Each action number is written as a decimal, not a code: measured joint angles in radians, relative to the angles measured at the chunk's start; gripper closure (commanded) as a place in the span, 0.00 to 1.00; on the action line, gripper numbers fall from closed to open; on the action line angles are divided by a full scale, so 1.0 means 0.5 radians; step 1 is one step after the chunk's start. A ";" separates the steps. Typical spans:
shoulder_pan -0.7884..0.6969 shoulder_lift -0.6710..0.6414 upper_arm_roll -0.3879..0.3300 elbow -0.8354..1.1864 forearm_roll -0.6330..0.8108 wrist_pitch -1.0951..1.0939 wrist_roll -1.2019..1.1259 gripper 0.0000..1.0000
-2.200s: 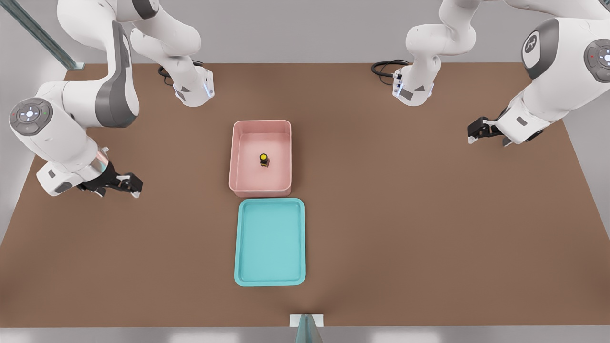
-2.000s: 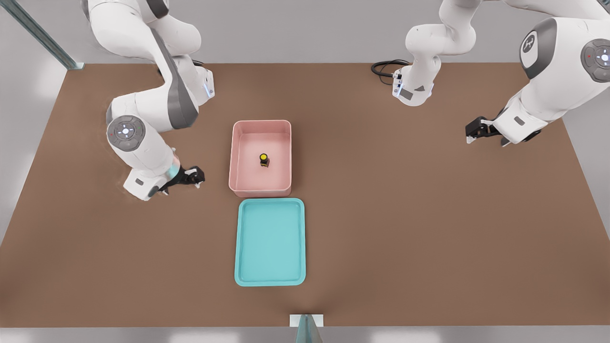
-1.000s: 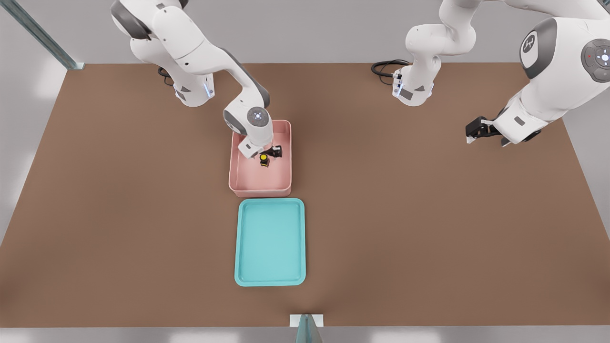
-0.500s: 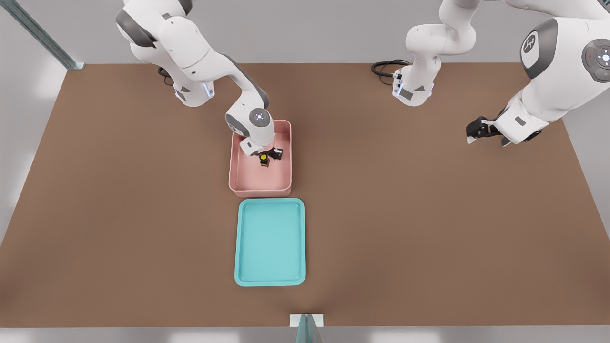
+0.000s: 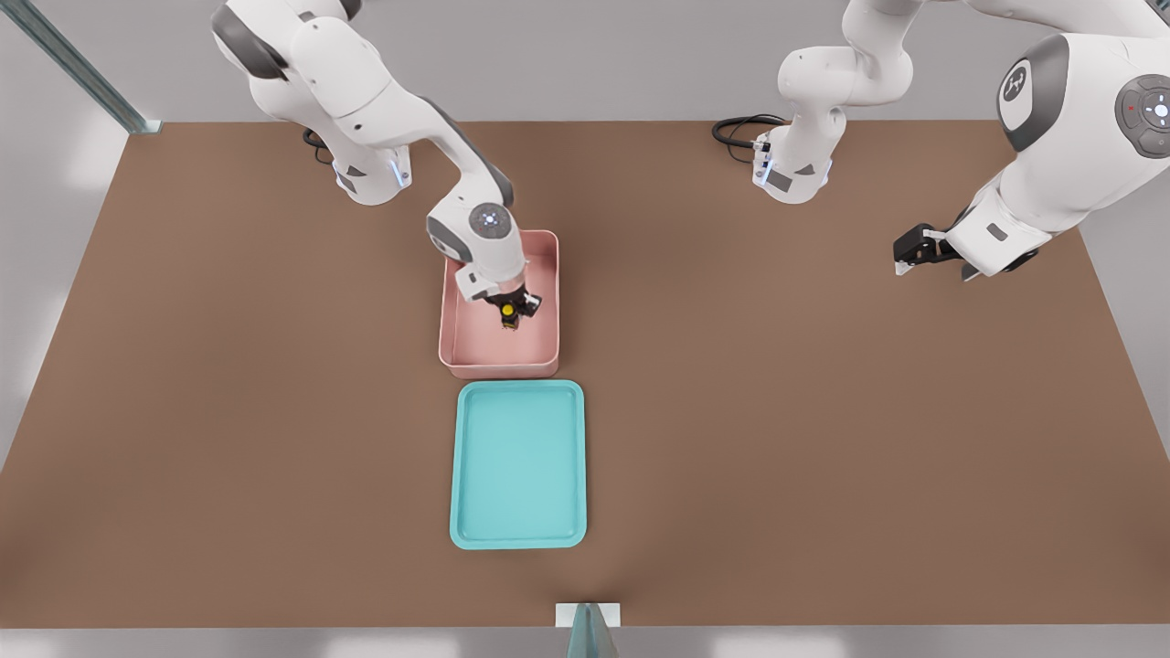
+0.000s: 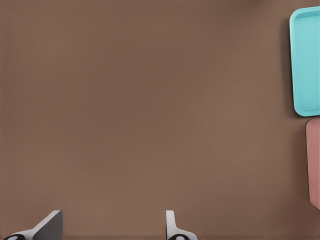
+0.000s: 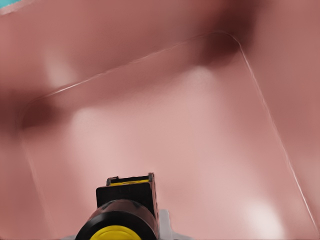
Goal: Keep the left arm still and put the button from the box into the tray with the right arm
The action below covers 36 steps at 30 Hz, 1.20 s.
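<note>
The pink box [image 5: 454,347] stands mid-table in the front view, with the turquoise tray [image 5: 518,464] just in front of it. The right arm reaches down from the front view's left, and its black gripper [image 5: 512,307] sits inside the box, shut on the button [image 5: 508,314]. The button's yellow cap shows just below the black jaws. In the right wrist view the button [image 7: 125,210] is very close, black body and yellow cap, above the pink box floor [image 7: 190,130]. The tray holds nothing. The left wrist view catches the tray [image 6: 306,60] and the box [image 6: 314,160] at its edge.
The parked arm's gripper [image 5: 919,249] hangs over the brown table at the front view's right. Two arm bases [image 5: 370,174] [image 5: 793,174] stand at the far edge. A small white bracket [image 5: 588,617] sits at the near edge.
The right arm swung in from the front view's left, lowered into the box beside the button, then shifted over it. The button's cap has moved slightly toward the tray.
</note>
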 measured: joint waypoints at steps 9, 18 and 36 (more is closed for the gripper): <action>0.006 0.689 -0.246 1.387 0.021 -0.334 -0.141 0.61; 0.032 1.121 -0.384 1.698 0.038 -0.417 -0.355 0.61; -0.075 0.568 -0.363 1.392 0.090 -0.542 -0.611 0.00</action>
